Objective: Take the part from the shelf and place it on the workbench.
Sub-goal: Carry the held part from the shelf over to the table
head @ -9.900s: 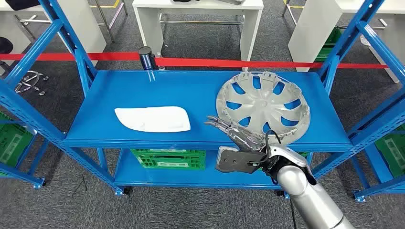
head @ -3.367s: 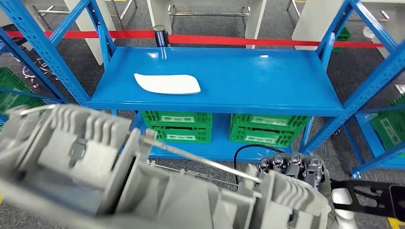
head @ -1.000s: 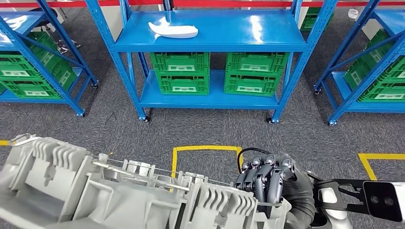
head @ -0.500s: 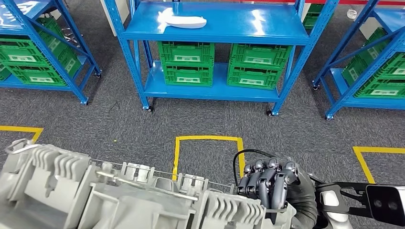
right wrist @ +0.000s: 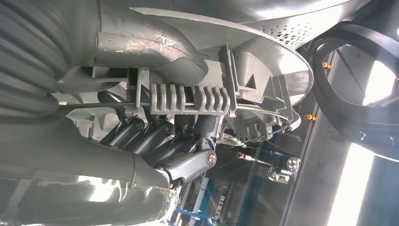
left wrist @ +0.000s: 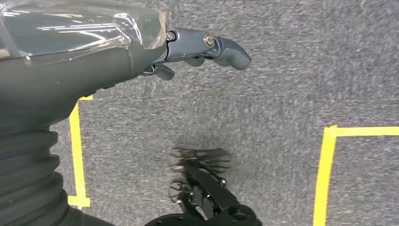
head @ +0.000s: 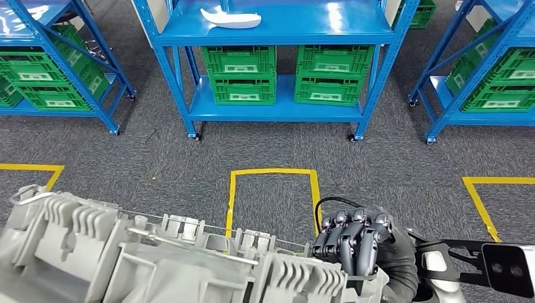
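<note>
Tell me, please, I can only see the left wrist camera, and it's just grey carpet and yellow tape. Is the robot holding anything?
Observer: Yes. In the head view the right hand grips the edge of a big grey wheel cover.
Operator: Wow! Where's the shelf?
Observer: Ahead, across the carpet. The blue shelf has a white part lying on its top level.
Operator: What's underneath that?
Observer: Green crates, side by side on the lower level.
</note>
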